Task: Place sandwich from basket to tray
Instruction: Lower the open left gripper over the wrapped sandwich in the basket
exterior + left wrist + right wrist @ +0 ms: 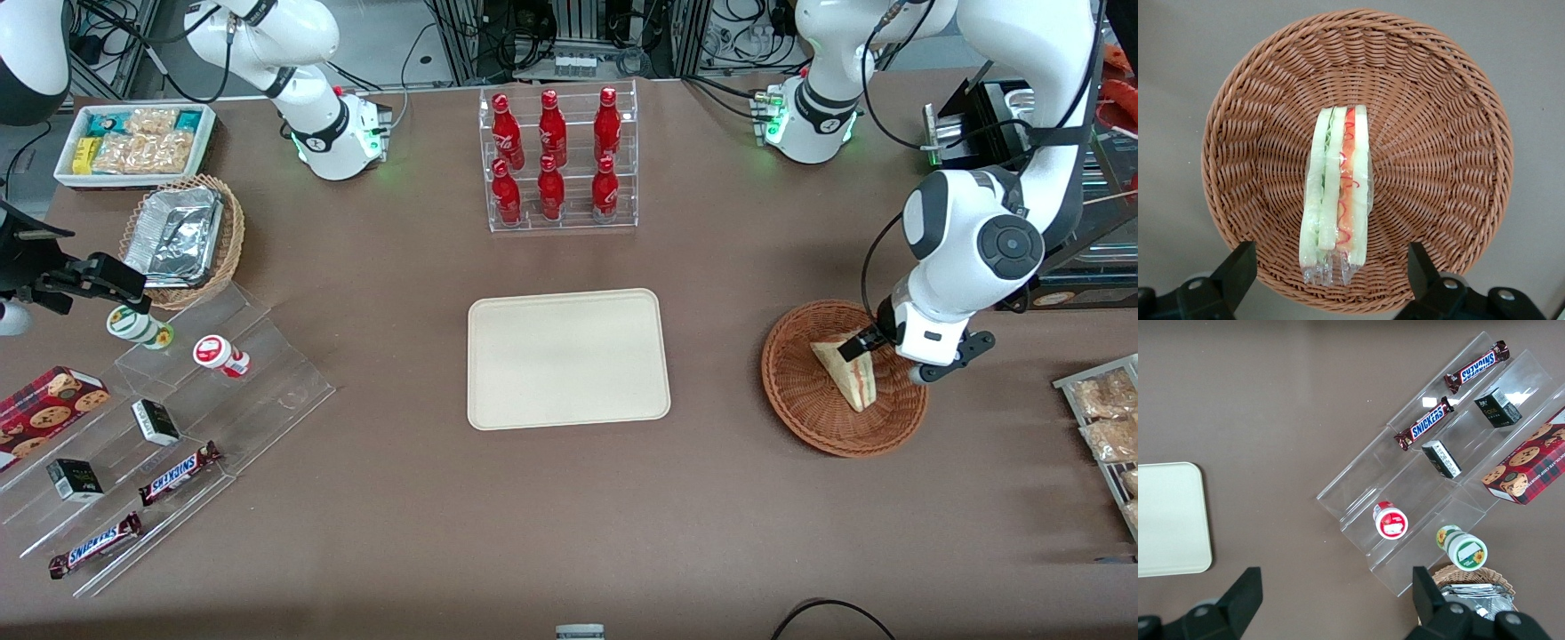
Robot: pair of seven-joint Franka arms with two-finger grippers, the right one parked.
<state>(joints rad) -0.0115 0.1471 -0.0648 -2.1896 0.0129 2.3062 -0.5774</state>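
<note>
Claw (1330, 259) not yet down at the sandwich: fingers (1238, 268) spread wide, nothing pinched. Hovering well above, no contact to be seen.

Sandwich in the basket (1225, 133), standing on edge near the middle, cut side up, with white bread outside and green, orange and red stripes inside. Wrapped in clear film, crinkled at the end nearest the claw.

Basket toward the working arm's end of the table (400, 267); tray (569, 356) mid-table, well apart, nothing on it.

Handling, as a judgement: light, surely, and soft, so likely to squash under a hard squeeze. Film probably slick, so liable to slide if gripped too gently or too near the tip. Best hold: across the two flat bread faces, about mid-length where the wedge is thickest, closing only until the bread gives a little. Claw lined up for that across the faces, though nearer the end than the middle. Worth going deep enough to catch bread and not just wrapper. Wicker rim low, so a straight lift should clear.

Head count:
- one sandwich, one basket, one tray;
- six red bottles (551, 169) in a clear rack, farther from the front camera than the tray;
- two Snickers bars (178, 474) toward the parked arm's end.
</note>
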